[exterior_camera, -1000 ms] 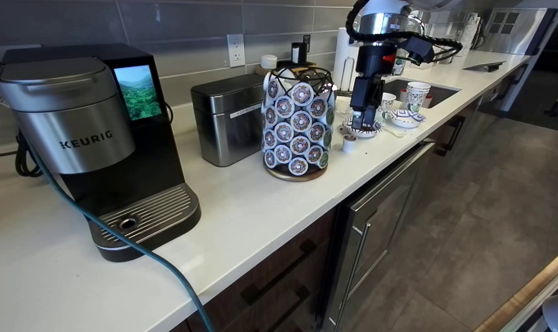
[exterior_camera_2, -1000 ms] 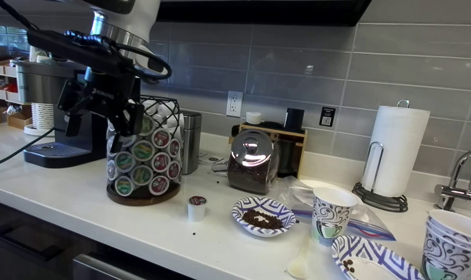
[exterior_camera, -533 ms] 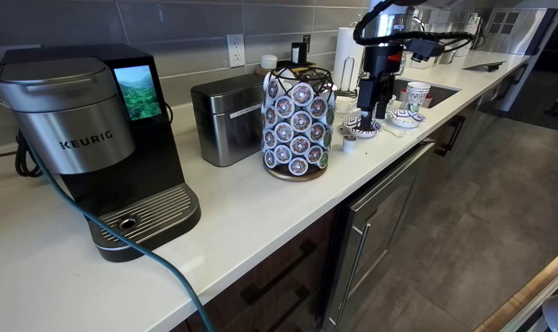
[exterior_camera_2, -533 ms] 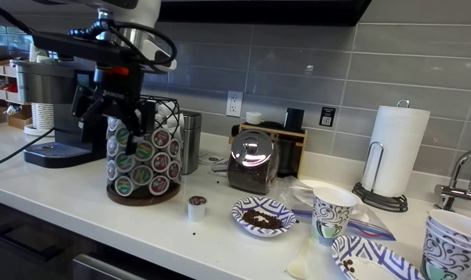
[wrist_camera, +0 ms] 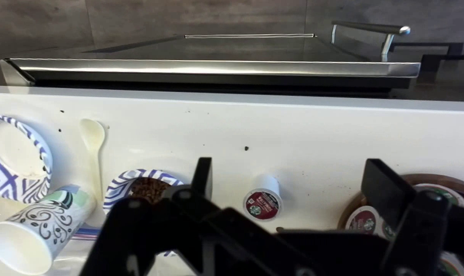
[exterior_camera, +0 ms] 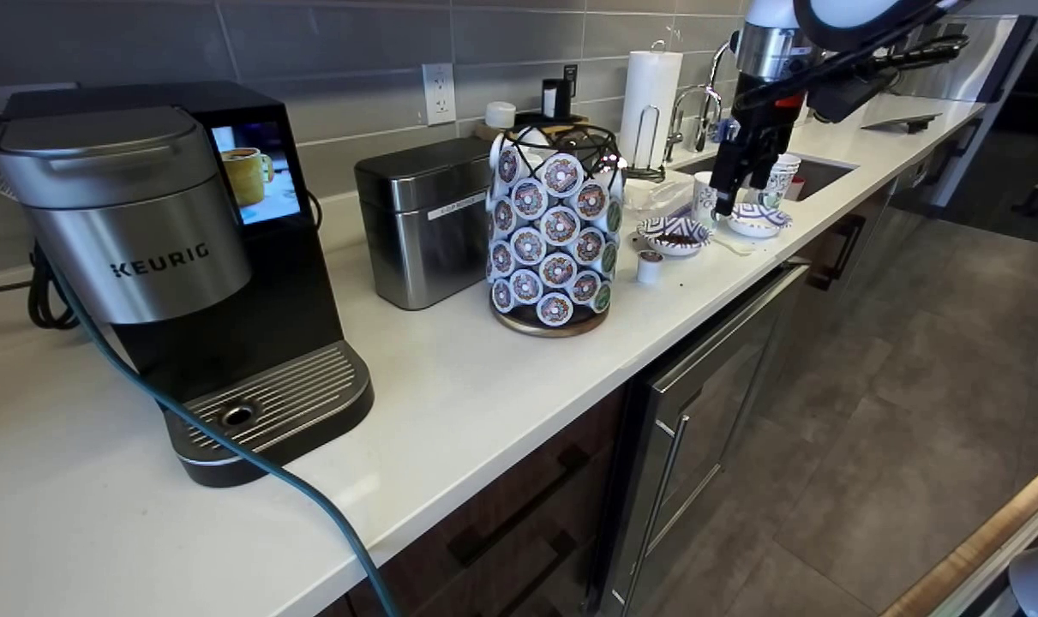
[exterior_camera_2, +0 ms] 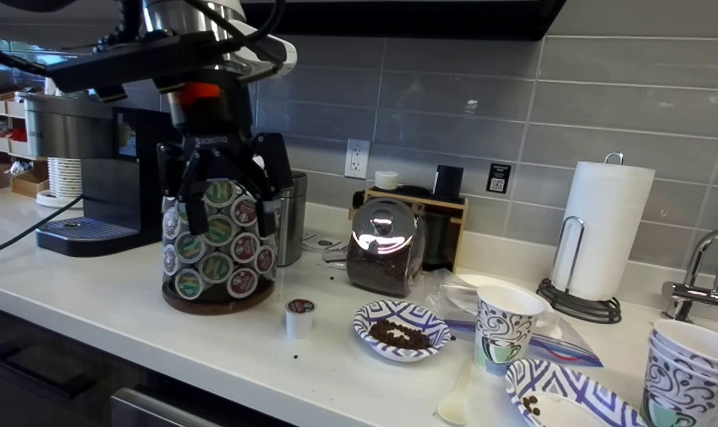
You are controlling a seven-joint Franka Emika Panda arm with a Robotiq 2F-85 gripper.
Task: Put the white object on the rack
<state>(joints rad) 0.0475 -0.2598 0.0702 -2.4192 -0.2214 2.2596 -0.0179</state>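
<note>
On the white countertop (exterior_camera_2: 127, 284), a single-serve coffee pod (exterior_camera_2: 300, 320), the white object of the task, stands upright with its dark red lid uppermost; in the wrist view the lettering on the lid reads "Sumatra." It stands between the wire pod carousel (exterior_camera_2: 216, 295), the task's rack, and a patterned paper bowl (exterior_camera_2: 388, 310) of coffee beans (exterior_camera_2: 399, 335), near both and apart from both. Rows of pods (exterior_camera_2: 216, 267) ring the carousel, their lids green and dark red as seen in an exterior view. The Robotiq gripper (exterior_camera_2: 232, 230) hangs above the countertop with its two fingers spread wide; in the wrist view the pod appears in the gap between them, lower down on the surface. The gripper hides the carousel's upper part in an exterior view. Beyond the bowl are a pale spoon (exterior_camera_2: 453, 409), an upright paper cup (exterior_camera_2: 506, 332), a second patterned bowl (exterior_camera_2: 578, 385) and a stack of paper cups (exterior_camera_2: 685, 382). A roll of paper towels (exterior_camera_2: 602, 237) stands on a wire holder (exterior_camera_2: 578, 305). At the opposite end, a Keurig coffee maker (exterior_camera: 133, 248) shows a picture of a yellow mug on its lit screen (exterior_camera: 253, 176); a boxy metal container (exterior_camera: 433, 231) appears between it and the carousel.
</note>
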